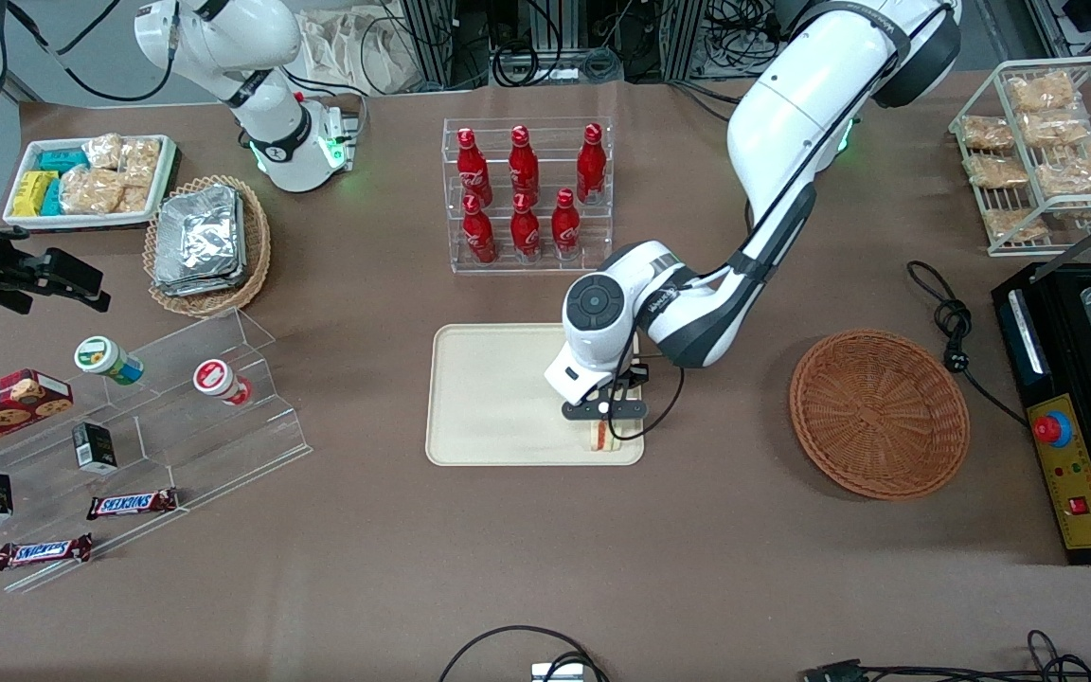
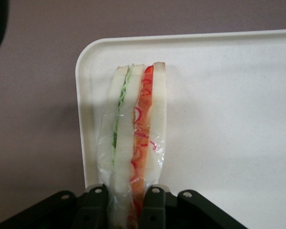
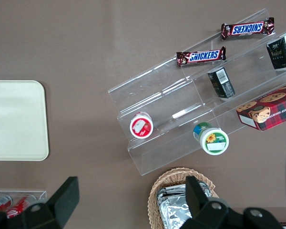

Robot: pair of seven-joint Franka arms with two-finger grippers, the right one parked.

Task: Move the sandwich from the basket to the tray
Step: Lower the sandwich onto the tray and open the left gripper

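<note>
While the front view half-hides it, the wrist view shows the end effector (image 2: pixel 125 202) clamping the sandwich (image 2: pixel 136 138) over the tray (image 2: pixel 229 119).

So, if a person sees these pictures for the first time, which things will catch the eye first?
First the hand, low over the tray at its corner nearest the front camera and the basket, shut on the sandwich with its green and red filling. Next the basket, with nothing in it, beside the tray toward the working arm's end. Then the red bottles in a clear rack, farther from the front camera.
</note>
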